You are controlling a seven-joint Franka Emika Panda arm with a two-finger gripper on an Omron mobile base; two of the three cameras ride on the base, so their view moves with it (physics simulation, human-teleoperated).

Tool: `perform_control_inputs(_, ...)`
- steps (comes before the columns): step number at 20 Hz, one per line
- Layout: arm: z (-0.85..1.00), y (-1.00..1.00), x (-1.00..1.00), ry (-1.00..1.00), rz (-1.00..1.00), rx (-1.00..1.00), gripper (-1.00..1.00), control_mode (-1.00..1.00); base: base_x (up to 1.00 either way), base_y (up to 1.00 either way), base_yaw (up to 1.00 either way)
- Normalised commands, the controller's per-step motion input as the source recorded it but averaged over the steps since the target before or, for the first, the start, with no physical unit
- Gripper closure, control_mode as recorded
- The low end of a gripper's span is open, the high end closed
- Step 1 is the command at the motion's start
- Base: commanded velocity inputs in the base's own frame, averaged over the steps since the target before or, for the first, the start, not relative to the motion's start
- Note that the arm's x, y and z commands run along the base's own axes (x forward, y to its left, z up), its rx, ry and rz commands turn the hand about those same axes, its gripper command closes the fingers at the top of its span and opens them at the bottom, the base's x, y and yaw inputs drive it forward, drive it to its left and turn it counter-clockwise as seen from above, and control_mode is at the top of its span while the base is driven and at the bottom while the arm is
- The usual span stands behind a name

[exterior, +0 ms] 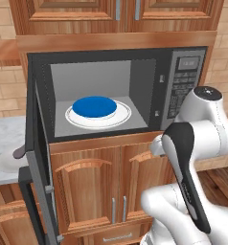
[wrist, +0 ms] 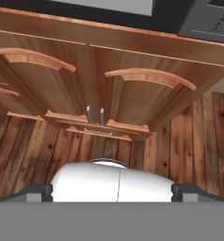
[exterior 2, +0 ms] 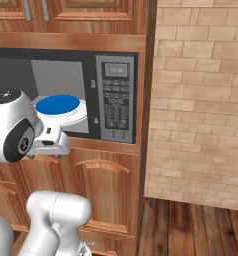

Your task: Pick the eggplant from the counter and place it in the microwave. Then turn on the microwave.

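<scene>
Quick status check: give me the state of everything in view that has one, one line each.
microwave: door swung wide open to the left, cavity exposed.
plate: inside the microwave, carrying a blue disc.
blue disc: lying flat on the plate.
lower cabinet doors: closed.
eggplant: dark end showing on the counter, left of the open door.
gripper: open, holding nothing.

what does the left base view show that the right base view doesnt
The left base view alone takes in the swung-open microwave door, a strip of marbled counter at far left, and a pale plate there with a dark thing on it, mostly hidden behind the door. The right base view has more of the brick side wall and the wooden floor. Both show the microwave standing open, the white plate inside it with a blue dish on it, the button panel, and the wooden cabinets below.
</scene>
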Motion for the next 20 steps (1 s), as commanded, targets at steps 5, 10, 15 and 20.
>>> perform_control_inputs(5, -0.16, -0.04, 0.16, 0.0, 0.0, 0.0, -1.0, -1.0, 0.0, 0.0, 0.0)
perform_control_inputs(10, -0.12, -0.02, 0.09, 0.0, 0.0, 0.0, -1.0, -1.0, 0.0, 0.0, 0.0)
perform_control_inputs(15, 0.0, 0.0, 0.0, 0.0, 0.0, 0.0, -1.0, -1.0, 0.0, 0.0, 0.0)
perform_control_inputs(20, 0.0, 0.0, 0.0, 0.0, 0.0, 0.0, -1.0, -1.0, 0.0, 0.0, 0.0)
